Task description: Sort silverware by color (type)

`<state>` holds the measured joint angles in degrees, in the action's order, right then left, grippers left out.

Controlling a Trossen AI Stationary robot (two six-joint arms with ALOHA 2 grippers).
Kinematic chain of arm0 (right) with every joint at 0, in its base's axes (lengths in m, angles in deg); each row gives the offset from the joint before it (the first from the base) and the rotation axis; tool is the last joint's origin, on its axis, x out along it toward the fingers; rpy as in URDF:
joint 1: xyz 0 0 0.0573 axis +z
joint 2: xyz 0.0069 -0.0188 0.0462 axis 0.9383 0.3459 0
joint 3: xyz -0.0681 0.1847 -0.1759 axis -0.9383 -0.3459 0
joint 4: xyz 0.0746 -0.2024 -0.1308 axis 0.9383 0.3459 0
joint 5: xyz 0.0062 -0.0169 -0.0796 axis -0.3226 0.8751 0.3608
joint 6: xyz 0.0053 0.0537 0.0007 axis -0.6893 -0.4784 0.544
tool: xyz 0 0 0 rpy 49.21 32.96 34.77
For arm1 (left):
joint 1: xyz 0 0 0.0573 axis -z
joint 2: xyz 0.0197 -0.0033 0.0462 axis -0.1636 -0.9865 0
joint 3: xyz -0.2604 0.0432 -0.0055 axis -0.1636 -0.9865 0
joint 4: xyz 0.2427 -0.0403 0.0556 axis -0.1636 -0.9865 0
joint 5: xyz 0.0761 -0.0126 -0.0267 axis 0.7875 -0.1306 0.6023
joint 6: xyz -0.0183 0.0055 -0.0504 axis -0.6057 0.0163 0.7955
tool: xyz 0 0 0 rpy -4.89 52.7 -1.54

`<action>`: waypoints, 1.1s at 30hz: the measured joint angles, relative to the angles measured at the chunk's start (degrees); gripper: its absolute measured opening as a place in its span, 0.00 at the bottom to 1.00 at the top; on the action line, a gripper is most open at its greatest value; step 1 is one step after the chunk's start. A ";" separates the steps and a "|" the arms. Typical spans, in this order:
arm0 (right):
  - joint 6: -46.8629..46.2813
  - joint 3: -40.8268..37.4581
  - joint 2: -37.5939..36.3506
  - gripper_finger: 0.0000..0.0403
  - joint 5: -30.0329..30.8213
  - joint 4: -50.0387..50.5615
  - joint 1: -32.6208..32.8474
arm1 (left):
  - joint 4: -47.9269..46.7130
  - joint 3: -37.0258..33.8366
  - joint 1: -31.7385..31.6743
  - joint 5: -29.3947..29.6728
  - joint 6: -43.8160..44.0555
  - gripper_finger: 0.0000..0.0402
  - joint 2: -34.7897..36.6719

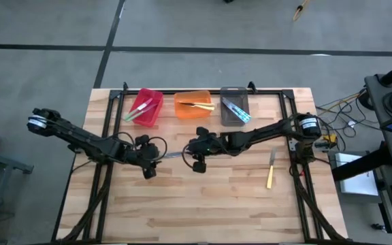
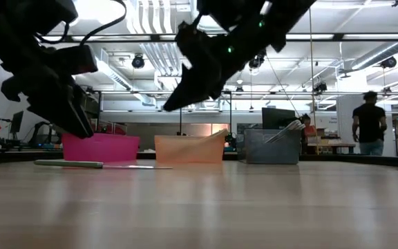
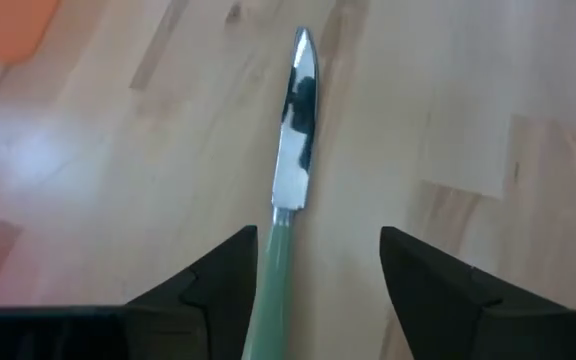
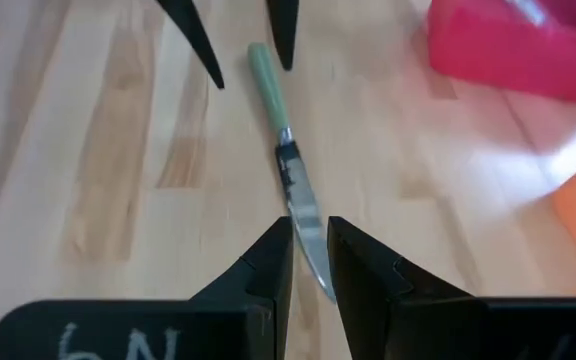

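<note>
A green-handled knife lies flat on the wooden table between my two grippers, its blade pointing toward the right arm. My left gripper is open and hovers over the handle end, one finger on each side, above the table. My right gripper hangs higher over the blade tip, with only a narrow gap between its fingers and nothing in it.
At the far edge stand a red bin with green-handled pieces, an orange bin with yellow ones and a grey bin with blue ones. A yellow-handled utensil lies on the table's right side. A person stands in the room beyond.
</note>
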<state>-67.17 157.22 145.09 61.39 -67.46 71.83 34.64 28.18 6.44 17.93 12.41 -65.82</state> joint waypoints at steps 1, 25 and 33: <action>-0.02 -0.42 0.45 0.15 -0.02 -0.67 -0.19 | 1.20 -0.26 -0.29 0.04 -0.67 0.48 -0.65; -0.56 -0.67 1.52 0.15 0.00 -1.73 -0.96 | 16.86 -11.35 -2.55 -1.01 4.88 0.38 -7.01; -0.59 -0.72 1.52 0.15 0.00 -1.96 -0.96 | 17.26 -11.51 -2.55 -1.14 5.48 0.18 -7.57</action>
<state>-67.76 156.50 146.61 61.39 -69.42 70.87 51.89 16.67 3.88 16.79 17.89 -73.39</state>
